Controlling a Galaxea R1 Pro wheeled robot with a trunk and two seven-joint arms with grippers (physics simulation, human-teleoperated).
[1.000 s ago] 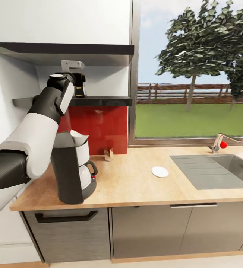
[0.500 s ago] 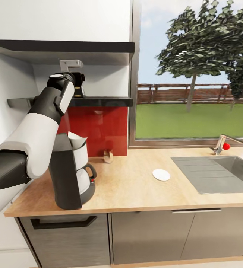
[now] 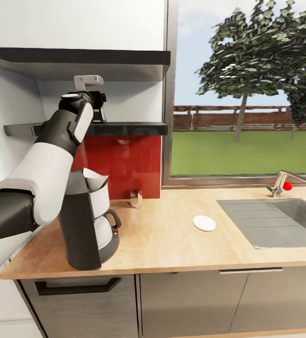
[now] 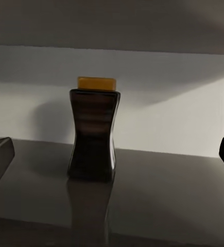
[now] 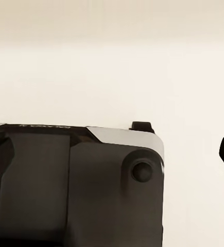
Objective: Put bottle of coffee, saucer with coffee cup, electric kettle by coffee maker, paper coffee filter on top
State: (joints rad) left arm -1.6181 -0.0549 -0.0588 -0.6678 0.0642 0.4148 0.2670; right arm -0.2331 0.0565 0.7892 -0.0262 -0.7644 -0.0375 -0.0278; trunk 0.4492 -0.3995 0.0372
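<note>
Left end effector [image 4: 112,154] raised at kitchen shelf [image 3: 129,127] level, fingers spread wide with nothing between them. Bottle of coffee [image 4: 93,135] stands upright on the shelf, dead ahead between the fingertips, not yet touched; long axis vertical. Left arm nearer. Right end effector: aperture cannot be judged. Below: wood tabletop [image 3: 172,244], coffee maker [image 3: 85,220], saucer [image 3: 204,223], window with lawn.
</note>
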